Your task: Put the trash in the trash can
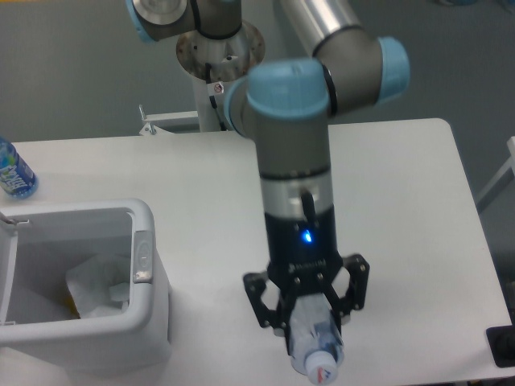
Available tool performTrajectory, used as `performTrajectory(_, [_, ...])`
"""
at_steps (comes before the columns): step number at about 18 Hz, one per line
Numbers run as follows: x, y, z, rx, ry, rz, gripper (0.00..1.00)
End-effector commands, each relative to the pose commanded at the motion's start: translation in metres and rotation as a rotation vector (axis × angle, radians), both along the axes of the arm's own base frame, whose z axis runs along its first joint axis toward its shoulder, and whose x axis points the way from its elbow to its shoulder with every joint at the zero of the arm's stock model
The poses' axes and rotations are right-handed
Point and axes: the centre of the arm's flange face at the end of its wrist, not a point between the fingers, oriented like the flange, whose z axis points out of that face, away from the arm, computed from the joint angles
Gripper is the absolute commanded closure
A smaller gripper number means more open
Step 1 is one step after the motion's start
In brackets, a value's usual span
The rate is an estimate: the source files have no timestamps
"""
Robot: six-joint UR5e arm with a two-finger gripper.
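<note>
The fingers (310,318) grip the bottle (315,344), held up above the bench (402,209). The bin (84,281) is off to the side. Hold tight, move over the bin, then let go.

White cap of the clear crushed plastic bottle (315,351): a small red-and-blue mark, too small to read.
Blue label of the water bottle at the table's left edge (14,171): pale markings, illegible.
Dark wrist of the grey robot arm (302,241): faint lettering, unreadable.
</note>
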Motion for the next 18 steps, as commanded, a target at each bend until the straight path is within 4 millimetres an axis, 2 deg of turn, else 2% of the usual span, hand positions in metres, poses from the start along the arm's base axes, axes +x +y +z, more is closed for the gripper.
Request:
performTrajectory(1, [0.011,0.004,0.006,0.009,0.003,-0.020,0.41])
performTrajectory(3, [0.047,0.020,0.011,0.019,0.004,-0.082,0.41])
performTrajectory(5, [0.099,0.042,0.007,0.020,-0.009,-0.171,0.40])
performTrajectory(6, [0.119,0.049,0.004,0.013,-0.014,-0.201,0.40])
performTrajectory(8, [0.136,0.051,0.006,0.016,-0.016,-0.223,0.40])
performTrajectory(10, [0.165,0.061,0.003,0.010,-0.020,-0.267,0.40])
performTrajectory(13, [0.203,0.072,-0.018,-0.024,-0.041,-0.320,0.32])
performTrajectory(14, [0.208,0.072,-0.029,-0.042,-0.053,-0.326,0.27])
performTrajectory(15, [0.211,0.072,-0.035,-0.053,-0.055,-0.333,0.09])
performTrajectory(16, [0.213,0.071,-0.034,-0.050,-0.057,-0.333,0.00])
performTrajectory(18, [0.214,0.069,-0.031,-0.049,-0.057,-0.334,0.00])
